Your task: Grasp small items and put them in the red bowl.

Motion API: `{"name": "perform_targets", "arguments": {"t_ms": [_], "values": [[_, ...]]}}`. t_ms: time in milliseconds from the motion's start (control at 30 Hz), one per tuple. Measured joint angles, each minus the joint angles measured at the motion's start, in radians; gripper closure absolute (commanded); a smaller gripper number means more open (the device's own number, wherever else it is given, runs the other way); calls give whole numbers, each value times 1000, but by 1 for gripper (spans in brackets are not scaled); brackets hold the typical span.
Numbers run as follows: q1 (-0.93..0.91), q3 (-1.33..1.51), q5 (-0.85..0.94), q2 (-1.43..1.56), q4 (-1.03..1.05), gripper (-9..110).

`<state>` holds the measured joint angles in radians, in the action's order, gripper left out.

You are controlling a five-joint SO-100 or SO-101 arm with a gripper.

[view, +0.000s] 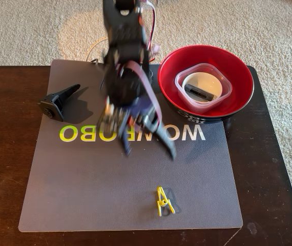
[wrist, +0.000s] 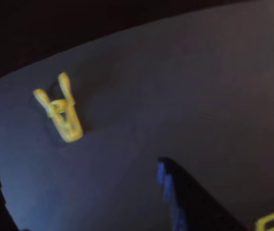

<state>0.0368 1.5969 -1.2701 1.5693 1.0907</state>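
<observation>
The fixed view looks steeply down from the front of the table (view: 269, 169), facing the arm's base, and takes in the whole grey mat (view: 84, 195) with carpet beyond. The wrist view rides low and close above the mat (wrist: 199, 86), angled down past the gripper (wrist: 86, 195). Both views share the yellow clip (view: 164, 201) (wrist: 61, 111).

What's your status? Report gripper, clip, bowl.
Gripper open, empty, above mat. Clip on mat, untouched, path clear. Bowl holds container. Wedge still out.
</observation>
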Motion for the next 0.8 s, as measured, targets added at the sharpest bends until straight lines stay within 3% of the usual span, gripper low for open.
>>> {"name": "perform_targets", "arguments": {"t_ms": [233, 500, 800], "values": [[23, -115, -230, -247, 0, 60], [117, -374, -232, -523, 0, 62], [120, -548, -198, -675, 66, 81]]}}
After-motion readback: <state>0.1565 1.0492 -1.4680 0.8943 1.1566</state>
